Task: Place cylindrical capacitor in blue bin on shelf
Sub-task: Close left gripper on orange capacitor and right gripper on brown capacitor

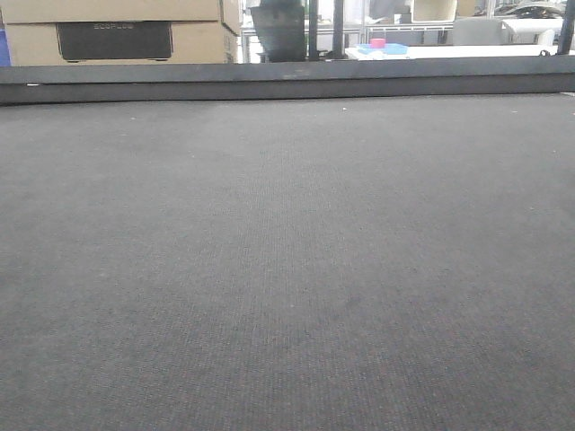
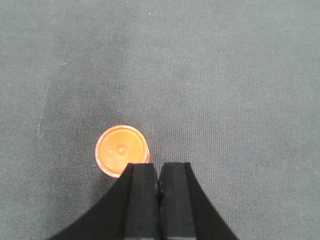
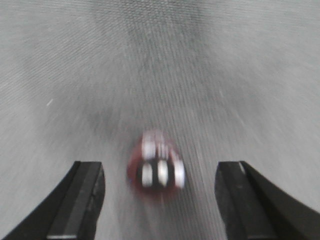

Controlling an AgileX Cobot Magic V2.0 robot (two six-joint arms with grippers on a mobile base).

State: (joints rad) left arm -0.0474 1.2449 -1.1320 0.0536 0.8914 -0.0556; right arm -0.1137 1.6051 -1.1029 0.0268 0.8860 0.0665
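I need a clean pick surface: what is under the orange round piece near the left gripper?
Grey woven mat shows all around the orange round piece. Its lower edge is hidden by the shut left gripper; directly beneath it cannot be seen.

Table mat (image 1: 287, 269): grey, matt, with a fine woven, cloth-like grain and faint flecks. My left gripper (image 2: 159, 172): black, matt, rubbery-looking pads. Orange disc (image 2: 122, 151), at its eleven o'clock: smooth, glossy plastic by the look. My right gripper (image 3: 159, 169): the same dull black. Dark red capacitor (image 3: 155, 176): bright, metallic-looking patches on top; the finish is otherwise too blurred to judge.
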